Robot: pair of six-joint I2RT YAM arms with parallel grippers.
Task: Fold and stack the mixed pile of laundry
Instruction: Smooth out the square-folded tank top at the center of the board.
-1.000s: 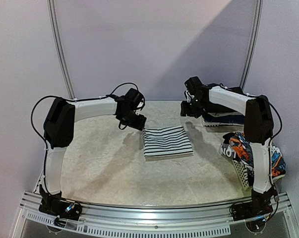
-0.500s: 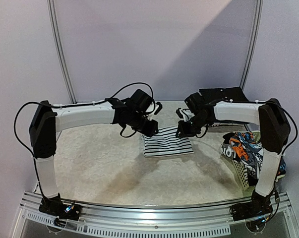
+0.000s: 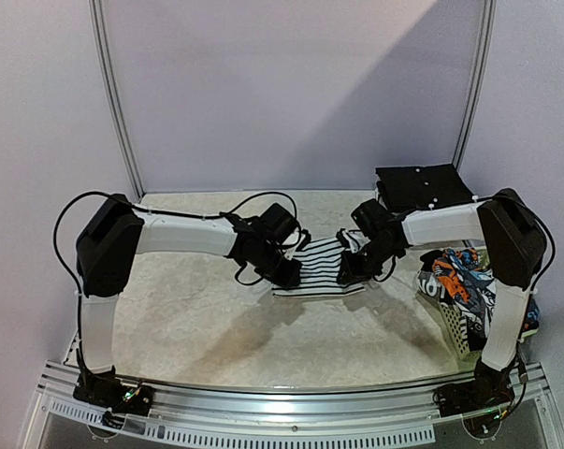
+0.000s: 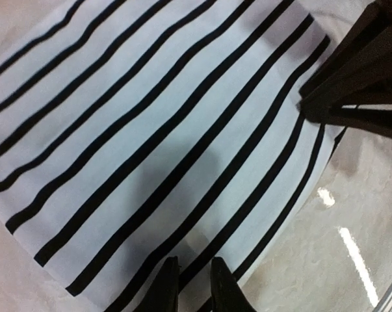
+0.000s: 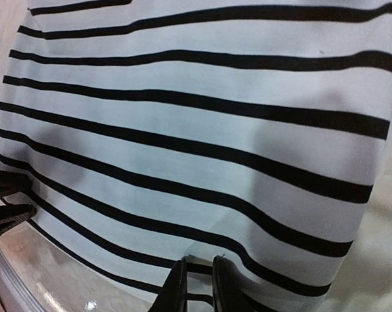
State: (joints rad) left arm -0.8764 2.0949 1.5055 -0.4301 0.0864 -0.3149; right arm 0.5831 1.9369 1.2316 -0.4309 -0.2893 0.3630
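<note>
left gripper [image 4: 194, 263]: jaws narrow, over left part of striped garment [image 3: 321, 265] | right gripper [image 5: 198, 261]: jaws narrow, over its right part | garment: folded, mid-surface [image 3: 188, 309], under both grippers

1. Robotics lab test cell: a bench rigged for handling cloth, not a household room.
2. Nearer the camera than the left gripper [image 3: 291, 272] and right gripper [image 3: 343, 271], a slotted aluminium rail [image 3: 291, 407] carries both arm bases [image 3: 108, 393], bolted down.
3. Behind the grippers stand plain pale backdrop panels [image 3: 291, 94], edged by straight metal rails [image 3: 113, 94].
4. Beneath the grippers is a speckled beige table top [image 3: 188, 318]. An exposed black cable loop [image 3: 263, 195] sits just behind the left gripper.
5. Test props: a striped garment [image 3: 321, 265] lying under both grippers. Right of the right gripper, a white lattice basket [image 3: 455, 327] holds a printed garment [image 3: 455, 281]. Behind it lies a dark folded stack [image 3: 422, 187].
</note>
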